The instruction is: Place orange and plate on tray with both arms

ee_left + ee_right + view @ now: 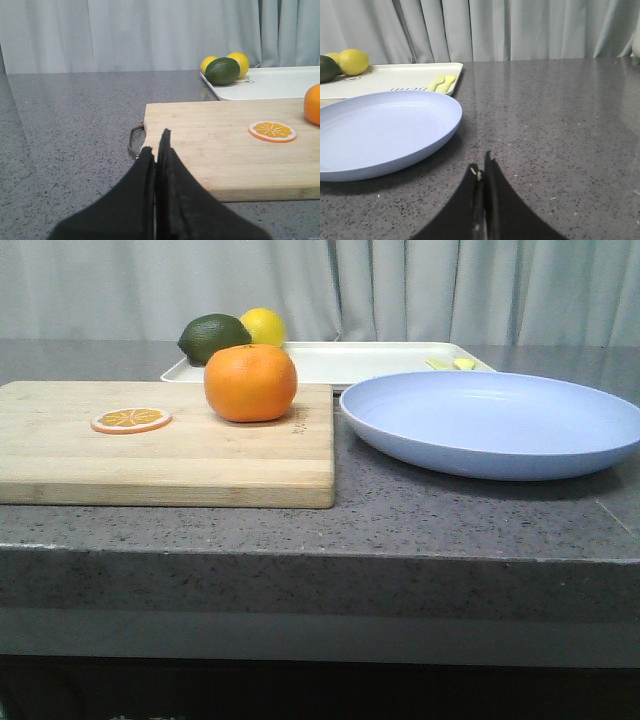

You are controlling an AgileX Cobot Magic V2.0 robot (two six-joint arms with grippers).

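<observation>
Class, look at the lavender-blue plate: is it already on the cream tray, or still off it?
Off it. The plate sits empty on the grey counter, in front of the tray, beside the cutting board.

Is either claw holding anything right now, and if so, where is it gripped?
Nothing is held. The left claw and right claw are both shut on nothing. The orange sits on the cutting board; the plate lies on the counter.

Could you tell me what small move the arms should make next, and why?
Probably the left gripper should open and advance toward the orange. Both it and the right gripper look shut and empty, the orange sits untouched on the cutting board, and the plate rests on the countertop, neither yet on the tray.
</observation>
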